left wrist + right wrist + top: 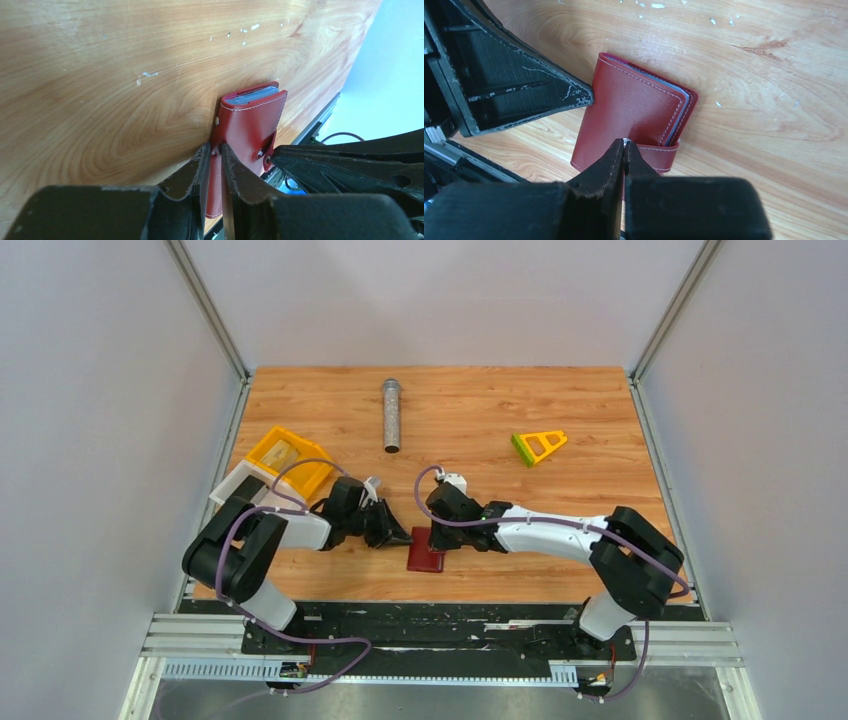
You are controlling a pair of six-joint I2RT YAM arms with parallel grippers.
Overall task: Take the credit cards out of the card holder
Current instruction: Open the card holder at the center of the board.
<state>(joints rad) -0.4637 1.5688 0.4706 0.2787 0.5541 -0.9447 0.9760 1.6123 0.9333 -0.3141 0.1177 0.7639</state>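
Closed tight, the left jaws grip one edge of the card holder (250, 122). Dark-red leather fills the slim gap between the two black fingers (190, 172). The right jaws are pressed fully together, their tips meeting on the holder's cover just beside its snap strap (659, 150). Whether any leather is pinched between them cannot be told.

The card holder lies folded shut and flat on the wooden table (480, 400), near the front edge and between the two wrists. A thin stack of blue-grey inner pockets (681, 107) shows along its open edge. Whether the credit cards sit among those layers cannot be told.

Farther back on the table a metal tube (391, 415) lies on its side. A yellow-green triangular piece (538, 446) rests to the right, well apart from the holder. At the left edge, beside the left arm, a yellow tray (285, 462) touches a white tray (235, 488).
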